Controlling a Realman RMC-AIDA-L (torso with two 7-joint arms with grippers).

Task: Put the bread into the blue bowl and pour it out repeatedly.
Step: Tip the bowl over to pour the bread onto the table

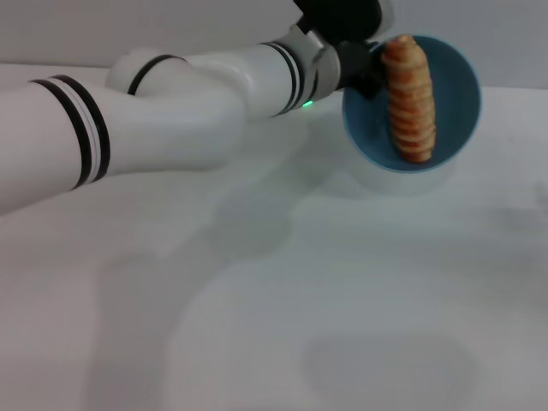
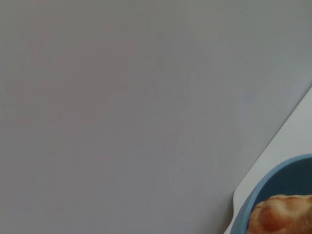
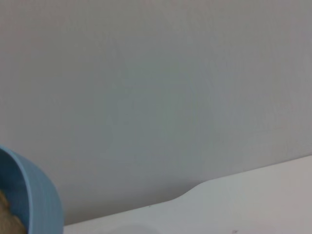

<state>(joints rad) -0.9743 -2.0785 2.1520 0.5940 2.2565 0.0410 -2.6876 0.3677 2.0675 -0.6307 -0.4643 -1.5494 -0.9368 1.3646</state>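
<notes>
— while the left arm [image 1: 171, 103] reaches across from the near left toward the far right of the white table [image 1: 282, 325], where has it ended up?
— its left gripper [image 1: 364, 73] is at the left rim of the blue bowl [image 1: 454, 103], which is tipped steeply with its opening facing the head camera. a faint shadow lies on the table below the bowl.
— are the fingers pinching the rim?
— yes; the dark gripper is shut on the rim.
— and the bread [image 1: 408, 98]?
— inside the bowl, lying along its tilted inner wall, one end poking past the upper rim. the left wrist view catches that end [image 2: 280, 214] and the bowl's edge [image 2: 258, 195].
— how much room is around it?
— the table edge and plain grey wall [image 1: 128, 26] sit just behind the bowl. the near side is open table, well apart from anything.
— the right gripper?
— not in view; its wrist camera shows the bowl's outside [image 3: 41, 195], the wall and the table edge [image 3: 234, 185].
</notes>
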